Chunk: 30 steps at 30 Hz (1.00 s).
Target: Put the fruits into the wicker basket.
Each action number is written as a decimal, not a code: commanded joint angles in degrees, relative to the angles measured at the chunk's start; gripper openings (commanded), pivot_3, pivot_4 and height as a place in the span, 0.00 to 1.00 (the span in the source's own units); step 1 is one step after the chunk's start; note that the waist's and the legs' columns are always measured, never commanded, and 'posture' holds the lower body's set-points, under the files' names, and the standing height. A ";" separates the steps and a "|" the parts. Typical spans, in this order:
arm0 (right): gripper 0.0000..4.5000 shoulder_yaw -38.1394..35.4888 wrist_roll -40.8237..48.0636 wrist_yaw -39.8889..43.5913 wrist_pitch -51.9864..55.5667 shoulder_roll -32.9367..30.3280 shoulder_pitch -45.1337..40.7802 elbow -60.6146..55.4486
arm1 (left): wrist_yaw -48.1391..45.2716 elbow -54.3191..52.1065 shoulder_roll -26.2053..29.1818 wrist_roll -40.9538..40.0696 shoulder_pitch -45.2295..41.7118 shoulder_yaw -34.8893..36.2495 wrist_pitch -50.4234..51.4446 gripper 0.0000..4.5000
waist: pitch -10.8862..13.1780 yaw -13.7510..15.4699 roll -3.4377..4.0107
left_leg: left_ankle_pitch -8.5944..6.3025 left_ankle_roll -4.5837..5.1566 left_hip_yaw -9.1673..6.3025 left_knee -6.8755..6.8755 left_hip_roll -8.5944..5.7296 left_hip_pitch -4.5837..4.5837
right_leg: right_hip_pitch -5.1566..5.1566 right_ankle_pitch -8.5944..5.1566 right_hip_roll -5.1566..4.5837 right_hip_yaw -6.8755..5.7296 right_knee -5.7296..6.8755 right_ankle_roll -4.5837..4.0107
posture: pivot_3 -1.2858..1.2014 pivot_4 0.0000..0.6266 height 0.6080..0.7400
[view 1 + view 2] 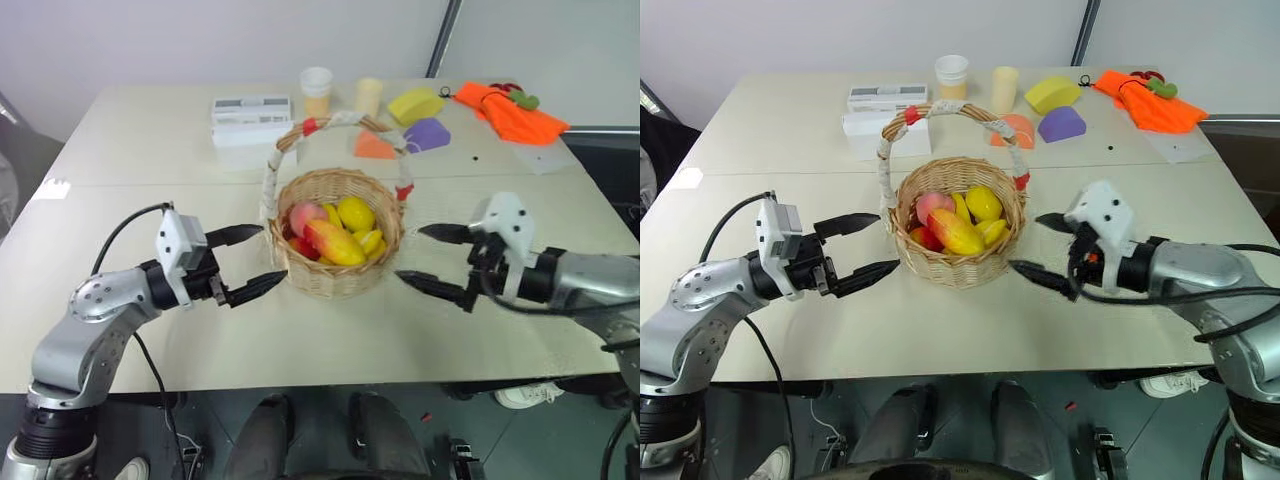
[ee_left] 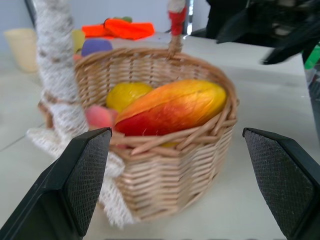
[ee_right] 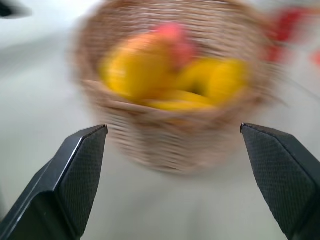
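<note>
The pale rectangular table (image 1: 150,330) carries everything; at its centre stands the round tan woven wicker basket (image 1: 335,265) with its tall white-wrapped, red-banded handle (image 1: 272,180); inside it lie the fruits, the oval red-to-yellow mango (image 1: 335,243) on top and the bright yellow ridged starfruit (image 1: 356,213) behind it, with other yellow and pink-red pieces crowded around them. The job does not look done to me yet; no fruit lies loose on the tabletop, but the basket still has to be picked up. The left gripper (image 1: 245,262) sits at the basket's nine o'clock, fingers spread apart and empty, the nearer tip just beside the weave; the right gripper (image 1: 432,258) waits at three o'clock, fingers likewise wide and empty; foam wedges (image 1: 415,105) rest at one o'clock, well apart.
</note>
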 commanded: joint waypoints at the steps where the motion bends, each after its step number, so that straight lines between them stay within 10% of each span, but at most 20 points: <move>1: 0.98 3.28 -3.36 -4.31 -4.83 5.33 -5.01 3.27 | 0.25 -0.64 -1.64 -1.52 -1.50 -0.49 -0.80 1.00 | 0.00 -0.20 0.01 | 0.00 0.00 0.01 0.04 0.07 0.06 | 0.03 0.06 0.10 0.09 0.00 -0.05 | 0.52 0.24 1.00; 7: 0.98 6.76 -8.58 -11.77 -9.37 16.29 -12.75 12.00 | 3.38 -3.65 -4.60 -2.75 -0.09 -0.82 0.50 1.00 | 0.00 0.04 0.02 | 0.01 0.00 -0.01 0.05 0.22 0.06 | -0.04 0.25 0.39 0.25 0.04 0.10 | 0.52 0.24 1.00; 16: 0.01 0.61 -7.80 -14.72 -11.24 18.58 -14.69 14.83 | 4.70 -4.93 -3.88 -2.48 1.83 -1.22 0.39 1.00 | 0.01 0.14 0.03 | 0.00 0.00 0.04 0.03 0.21 -0.06 | -0.21 0.33 0.38 0.43 0.01 0.24 | 0.52 0.24 1.00; 30: 0.01 -8.83 -22.63 -28.58 -25.12 11.08 -20.12 38.48 | 6.95 -2.93 -9.74 0.36 -4.34 -6.40 -2.24 1.00 | 0.00 -0.08 0.07 | 0.01 0.00 0.46 0.05 0.17 -0.04 | -0.24 0.37 0.48 0.59 0.02 0.26 | 0.52 0.24 1.00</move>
